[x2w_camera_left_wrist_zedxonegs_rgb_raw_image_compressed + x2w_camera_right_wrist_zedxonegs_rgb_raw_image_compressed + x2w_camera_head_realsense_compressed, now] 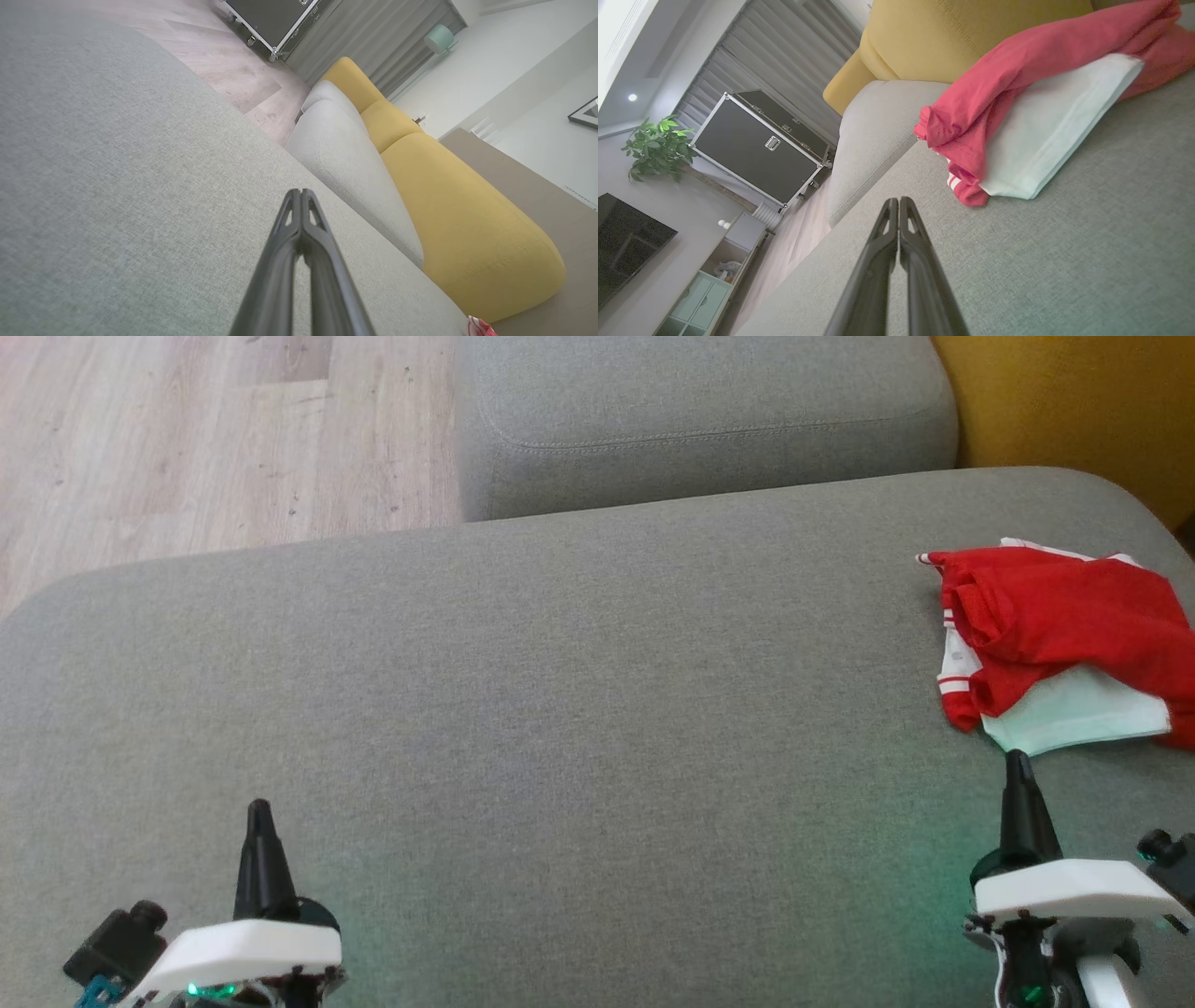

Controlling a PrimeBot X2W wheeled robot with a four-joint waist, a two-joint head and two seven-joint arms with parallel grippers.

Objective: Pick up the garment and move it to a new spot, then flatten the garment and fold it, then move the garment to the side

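The garment (1055, 644) is a crumpled red and white piece with striped trim, lying at the right end of the grey sofa seat (560, 691). My right gripper (1018, 765) is shut and empty, its tip just below the garment's white lower edge. In the right wrist view the garment (1036, 107) lies up and to the right of the shut right gripper (899, 201), apart from it. My left gripper (259, 807) is shut and empty at the lower left, far from the garment. In the left wrist view the left gripper (301, 192) points over bare cushion; a red scrap of garment (479, 325) shows at the bottom right.
A second grey cushion (700, 420) lies beyond the seat, with a yellow cushion (1074, 401) at the upper right. Wooden floor (187, 439) lies to the upper left. A black flight case (761, 144), a plant (656, 147) and a cabinet stand across the room.
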